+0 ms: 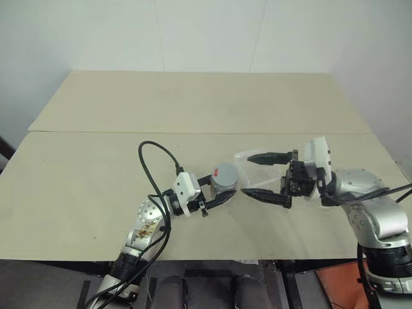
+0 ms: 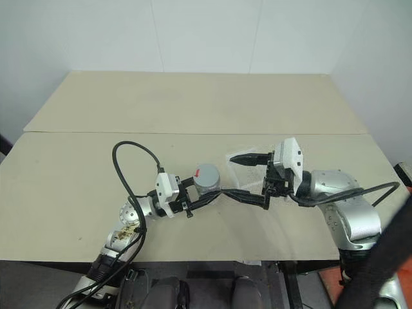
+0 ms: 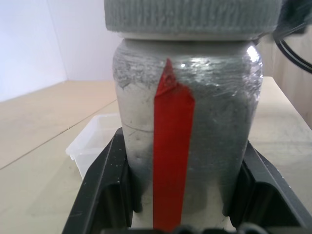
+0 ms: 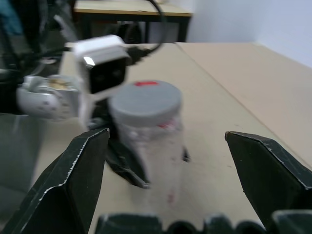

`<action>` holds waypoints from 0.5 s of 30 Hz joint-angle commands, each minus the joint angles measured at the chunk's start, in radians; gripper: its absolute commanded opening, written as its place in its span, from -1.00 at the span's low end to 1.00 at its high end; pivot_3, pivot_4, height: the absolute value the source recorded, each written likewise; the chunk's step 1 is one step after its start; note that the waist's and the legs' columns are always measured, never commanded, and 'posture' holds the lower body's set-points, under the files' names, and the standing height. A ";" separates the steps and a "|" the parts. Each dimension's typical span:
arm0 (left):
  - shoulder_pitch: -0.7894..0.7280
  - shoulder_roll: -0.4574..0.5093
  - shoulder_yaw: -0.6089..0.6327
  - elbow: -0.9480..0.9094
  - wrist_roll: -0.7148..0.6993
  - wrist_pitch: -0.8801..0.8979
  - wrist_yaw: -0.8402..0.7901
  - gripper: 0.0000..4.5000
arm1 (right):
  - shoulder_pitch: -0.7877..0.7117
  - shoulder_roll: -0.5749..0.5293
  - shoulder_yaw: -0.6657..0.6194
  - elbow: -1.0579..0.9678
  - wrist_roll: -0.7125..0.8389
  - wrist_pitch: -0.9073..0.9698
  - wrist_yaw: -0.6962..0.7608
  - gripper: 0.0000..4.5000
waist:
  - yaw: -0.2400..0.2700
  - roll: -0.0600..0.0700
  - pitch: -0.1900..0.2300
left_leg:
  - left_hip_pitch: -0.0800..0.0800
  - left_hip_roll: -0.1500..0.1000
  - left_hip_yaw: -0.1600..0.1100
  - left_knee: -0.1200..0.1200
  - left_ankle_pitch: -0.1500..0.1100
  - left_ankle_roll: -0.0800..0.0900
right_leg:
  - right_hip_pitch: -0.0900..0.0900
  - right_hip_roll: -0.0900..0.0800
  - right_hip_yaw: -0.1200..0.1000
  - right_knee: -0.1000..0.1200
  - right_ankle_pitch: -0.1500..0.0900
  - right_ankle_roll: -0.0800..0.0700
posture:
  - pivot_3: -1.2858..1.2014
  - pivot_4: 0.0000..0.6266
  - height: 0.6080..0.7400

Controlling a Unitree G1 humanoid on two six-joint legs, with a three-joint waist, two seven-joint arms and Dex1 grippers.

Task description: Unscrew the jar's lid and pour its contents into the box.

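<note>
Left arm: reaches in from the near left edge of the table (image 1: pixel 96 187), forearm angled toward the middle, wrist turned so the fingers point across to the right.
Left gripper (image 1: pixel 222 195): clamped on the jar (image 1: pixel 224 179); in the left wrist view both black fingers (image 3: pixel 105 187) press the jar's lower sides.
Right arm: comes in from the near right, bent at the elbow, gripper pointing left toward the jar, roughly level.
Right gripper (image 1: pixel 264 175): jaws spread wide, holding nothing; one finger (image 1: pixel 270 156) sits farther back over the table, the other nearer, tips just right of the jar and apart from it.
Jar: upright, near the table's middle front, between the two grippers; silvery, wrapped in shiny film, red strip (image 3: pixel 171 161) running up its side to a point.
Lid (image 4: pixel 145 100): grey, ribbed rim, flat top, seated on the jar; small red mark at its top edge.
Box (image 3: pixel 95 141): clear shallow tray on the table, just behind and right of the jar, partly under the right gripper.
Contents: cannot tell; jar wall hides them.
</note>
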 commanded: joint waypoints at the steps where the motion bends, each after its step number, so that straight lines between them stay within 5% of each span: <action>1: -0.011 -0.008 -0.003 -0.011 0.005 -0.027 0.005 -0.11 | -0.051 0.026 0.029 -0.050 0.001 0.009 -0.031 0.97 | -0.002 0.000 0.000 | 0.000 0.000 0.000 0.000 0.000 0.000 | 0.000 0.000 0.000 0.000 0.000 0.000 | 0.03 -0.52 1.00; 15: -0.017 -0.012 -0.001 -0.010 0.018 -0.023 0.011 -0.11 | -0.147 0.166 0.153 -0.005 -0.123 0.001 -0.159 0.97 | 0.002 0.000 0.000 | -0.001 0.000 0.000 0.000 0.002 -0.003 | 0.000 0.000 0.000 0.000 0.000 0.000 | 0.03 -0.52 1.00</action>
